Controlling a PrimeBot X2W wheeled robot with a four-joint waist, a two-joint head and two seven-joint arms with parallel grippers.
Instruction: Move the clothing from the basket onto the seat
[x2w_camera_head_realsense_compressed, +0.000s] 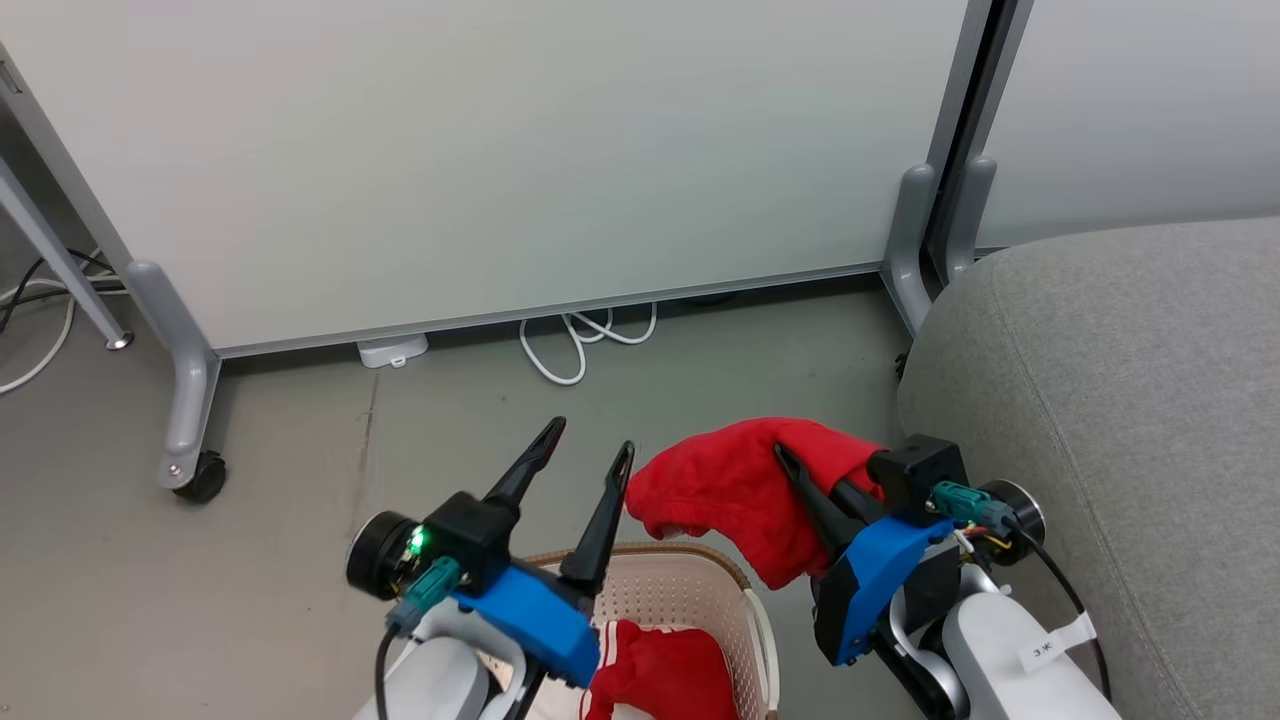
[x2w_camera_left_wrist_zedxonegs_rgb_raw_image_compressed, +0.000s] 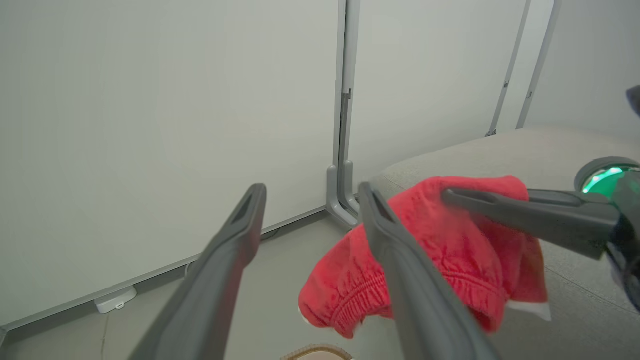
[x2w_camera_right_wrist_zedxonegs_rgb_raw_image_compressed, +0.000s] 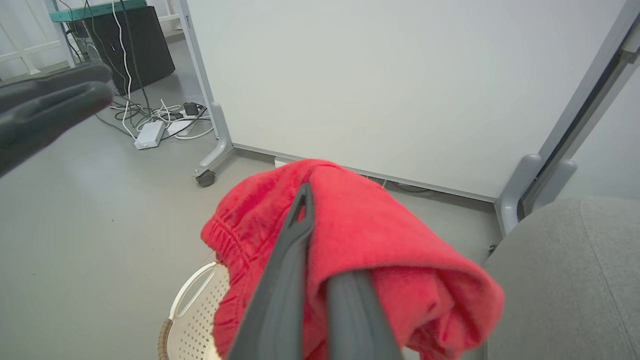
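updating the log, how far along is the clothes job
Done: the visible seat holds no clothing. In hand: the right pincer is shut on a red garment beside the seat; the left pincer is open. Left: a second red garment in the basket.

Free floor runs from the basket ahead to the panel, where a leg, castor and cable sit. The seat walls the right. The garment clamped in the right tool hangs between it and the spread left tool, narrowing that gap.
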